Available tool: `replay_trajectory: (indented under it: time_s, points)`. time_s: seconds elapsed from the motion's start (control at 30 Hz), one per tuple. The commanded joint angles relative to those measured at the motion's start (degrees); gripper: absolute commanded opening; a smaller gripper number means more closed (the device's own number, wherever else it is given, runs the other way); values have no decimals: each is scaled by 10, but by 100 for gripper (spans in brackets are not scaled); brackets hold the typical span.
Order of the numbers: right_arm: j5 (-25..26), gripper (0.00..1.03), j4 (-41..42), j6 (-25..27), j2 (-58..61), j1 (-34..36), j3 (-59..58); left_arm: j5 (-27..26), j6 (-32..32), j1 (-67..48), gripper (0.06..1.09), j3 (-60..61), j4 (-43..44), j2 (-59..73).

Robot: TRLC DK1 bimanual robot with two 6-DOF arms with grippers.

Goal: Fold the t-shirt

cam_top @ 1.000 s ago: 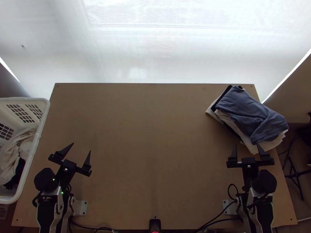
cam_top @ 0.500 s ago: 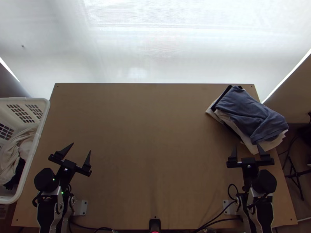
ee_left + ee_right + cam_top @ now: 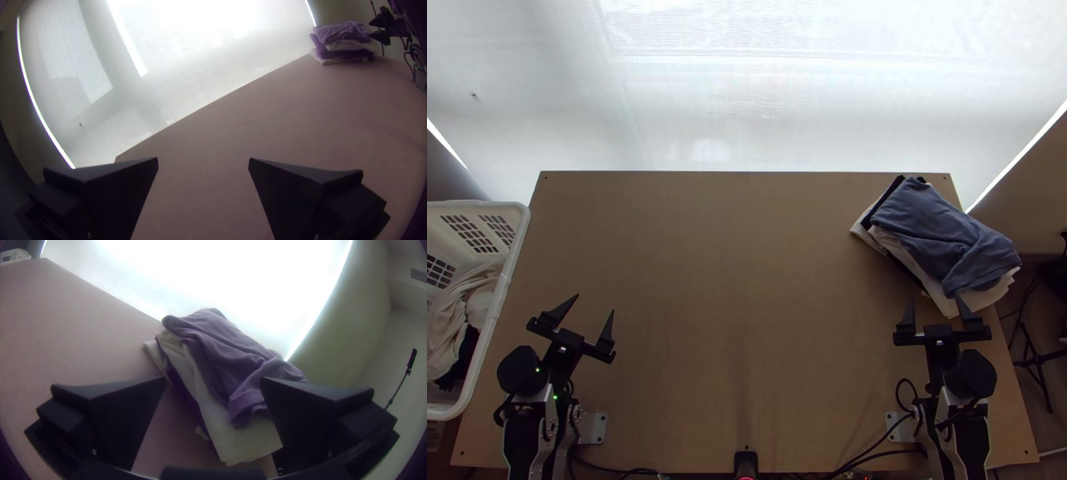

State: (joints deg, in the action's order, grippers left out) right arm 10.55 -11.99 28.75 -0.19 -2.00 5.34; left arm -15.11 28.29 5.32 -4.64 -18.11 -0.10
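- Nothing has visibly moved.
- Left fingers and right fingers: wide apart, empty.
- Bunched cloth, probably including the t-shirt, lies in the basket.
- Likely light, limp; pinch a raised fold.

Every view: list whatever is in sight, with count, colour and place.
Table: one, brown, beneath both arms
Garment pile: one, blue-grey on top, white and dark below, table's right side
Basket: one, white, left edge
Basket cloths: uncountable, off-white and black, bunched inside
Blind: one, white, behind table
Stand: one, black, beyond right side
Arms: two, silver-grey and black, near corners
Left gripper: one, black, open, near left
Right gripper: one, black, open, by pile
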Motion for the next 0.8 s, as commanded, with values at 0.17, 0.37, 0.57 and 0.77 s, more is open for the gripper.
replay_trajectory:
  time_s: [0.17,0.37,0.57,0.77]
  points:
    - [0,99,0,0,0,0,0,-1,-1,-16,105,0,0,0]
    - [0,99,0,0,0,-1,0,-6,0,-29,105,0,0,0]
    - [0,99,0,0,0,-1,0,-2,12,-30,104,-22,6,0]
    - [-25,99,-9,-7,0,-15,0,54,-1,-30,103,-71,-13,4]
